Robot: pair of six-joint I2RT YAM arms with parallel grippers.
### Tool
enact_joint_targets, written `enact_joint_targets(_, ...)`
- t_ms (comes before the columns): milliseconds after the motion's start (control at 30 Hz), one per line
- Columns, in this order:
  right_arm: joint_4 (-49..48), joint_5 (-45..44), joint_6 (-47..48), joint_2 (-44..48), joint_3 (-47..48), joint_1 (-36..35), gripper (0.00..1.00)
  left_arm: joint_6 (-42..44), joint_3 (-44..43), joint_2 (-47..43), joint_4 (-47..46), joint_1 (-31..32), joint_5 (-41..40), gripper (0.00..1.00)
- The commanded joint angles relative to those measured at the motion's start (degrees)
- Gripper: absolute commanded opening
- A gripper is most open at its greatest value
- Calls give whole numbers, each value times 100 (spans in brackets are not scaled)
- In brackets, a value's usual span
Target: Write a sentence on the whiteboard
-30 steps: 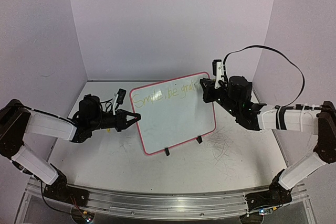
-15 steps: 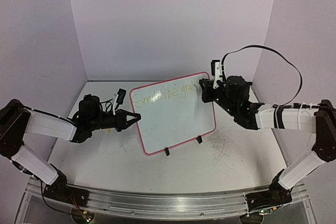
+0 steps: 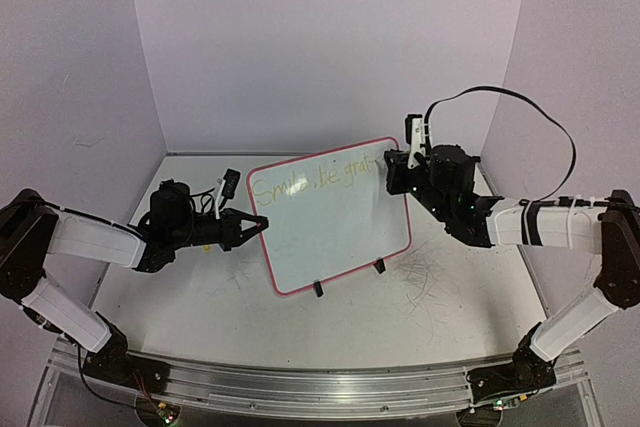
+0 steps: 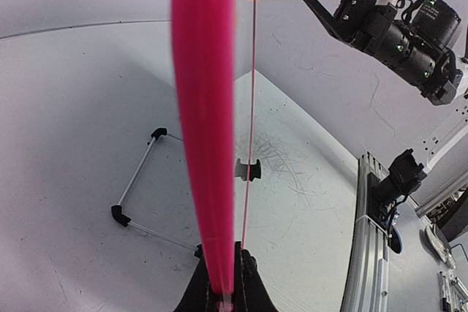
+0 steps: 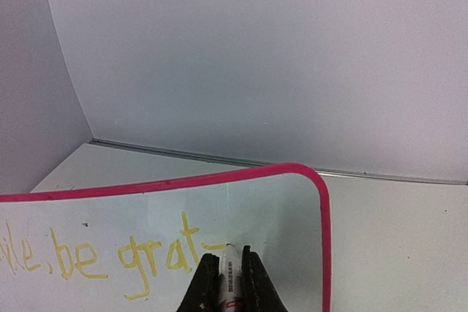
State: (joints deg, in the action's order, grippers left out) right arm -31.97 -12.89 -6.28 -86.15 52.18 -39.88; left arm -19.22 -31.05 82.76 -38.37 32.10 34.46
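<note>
1. The right gripper (image 5: pixel 228 257) is clamped on a marker (image 5: pixel 232 281). The marker's tip touches the whiteboard (image 3: pixel 335 237) just right of the last letter, and a short stroke runs from the "t" to the tip.
2. Over the last second this gripper shifts slightly left, then comes back right. These are small, stroke-sized moves, so it seems to be forming a letter rather than relocating.
3. The left gripper (image 4: pixel 223 294) is pinched on the board's pink left edge and has not moved. The board stands tilted mid-table in the same spot.
4. The sentence (image 3: pixel 310 183) reads "Smile, be grat" along the top, with no whole letter added. Little room is left before the right frame, so the remaining letters will probably be cramped.
</note>
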Motion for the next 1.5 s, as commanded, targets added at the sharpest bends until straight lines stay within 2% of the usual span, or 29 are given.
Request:
enact_joint_targets(0, -209, -180, -3, -71, 212, 10, 0, 420, 45, -164, 83, -53, -270, 0)
enact_joint_targets(933, -199, 371, -200, -131, 94, 6, 0, 423, 56, -156, 83, -54, -256, 0)
enact_joint_targets(1467, -7, 272, -288, 8, -232, 2, 0, 419, 77, -221, 83, -54, -274, 0)
